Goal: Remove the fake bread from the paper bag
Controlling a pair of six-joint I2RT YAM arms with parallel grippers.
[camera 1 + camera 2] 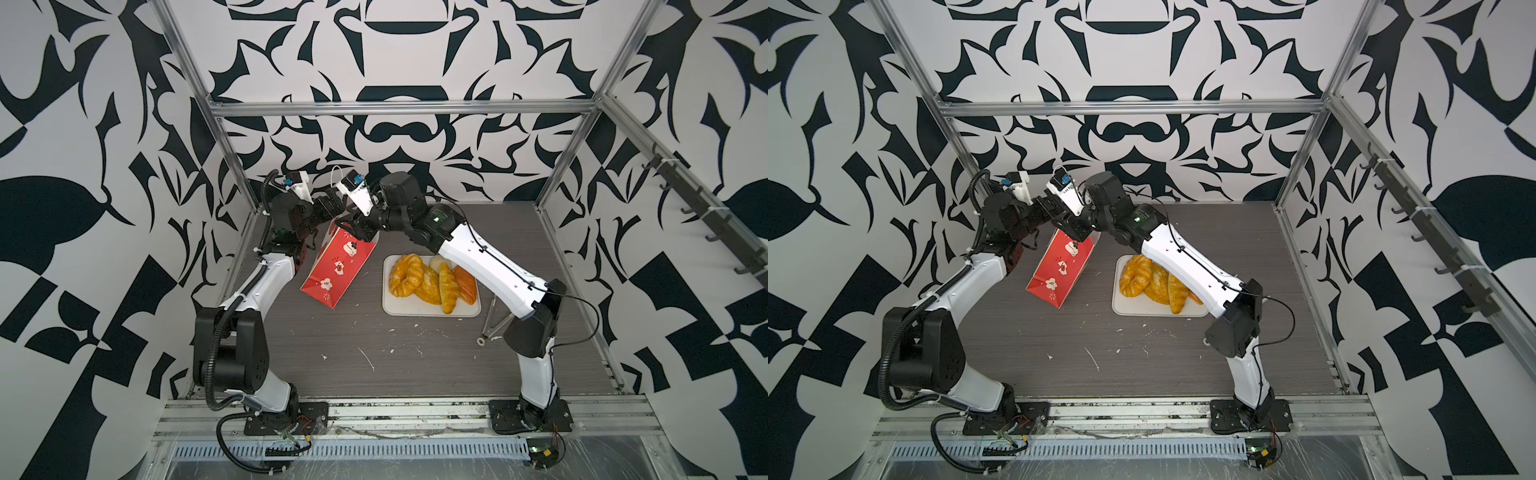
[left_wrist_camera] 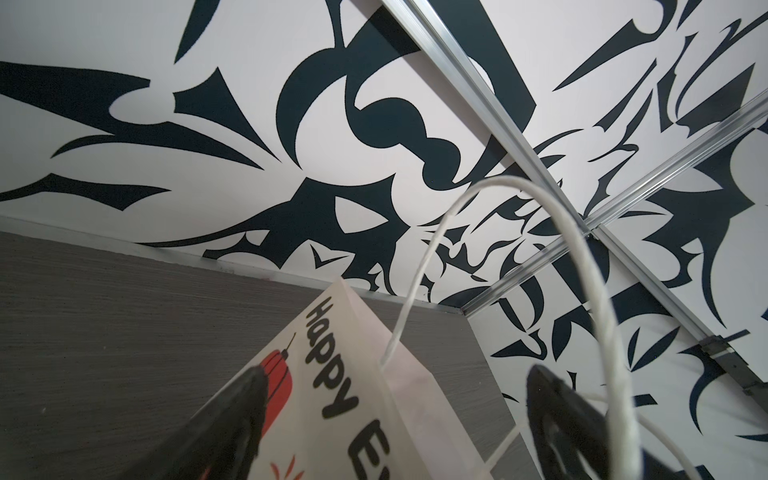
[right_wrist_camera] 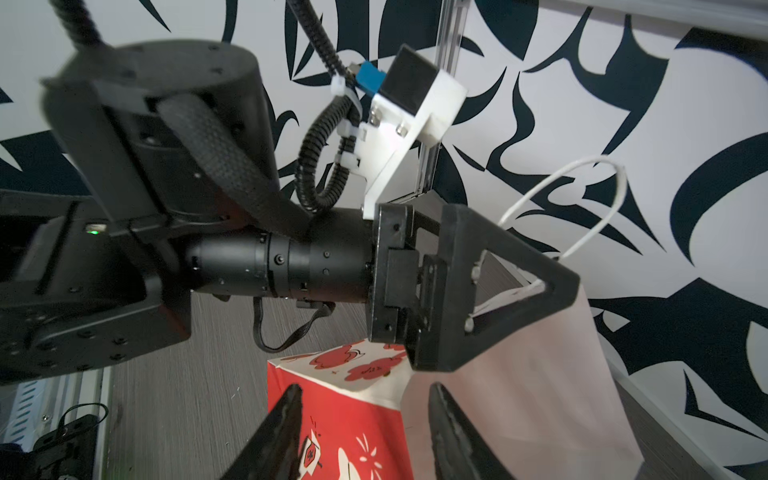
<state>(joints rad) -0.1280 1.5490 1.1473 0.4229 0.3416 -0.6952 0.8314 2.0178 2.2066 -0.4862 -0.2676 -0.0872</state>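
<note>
Fake bread: all five pieces lie on the white tray, mid-surface toward the right edge. We judge the bag emptied, though its inside is hidden.

Paper bag: leans tilted near the far-left corner, near the tray.

Left gripper: jaws wide apart, straddling the bag's side wall.

Right gripper: jaws part-way apart over the bag's upper corner. Pinching or not, we cannot tell.

Risks: the cord handle arcs past a left finger and could snag on withdrawal, toppling the bag toward the tray. Both grippers also crowd the mouth.

Room: the near half of the table is open, while the far edge is close behind.
</note>
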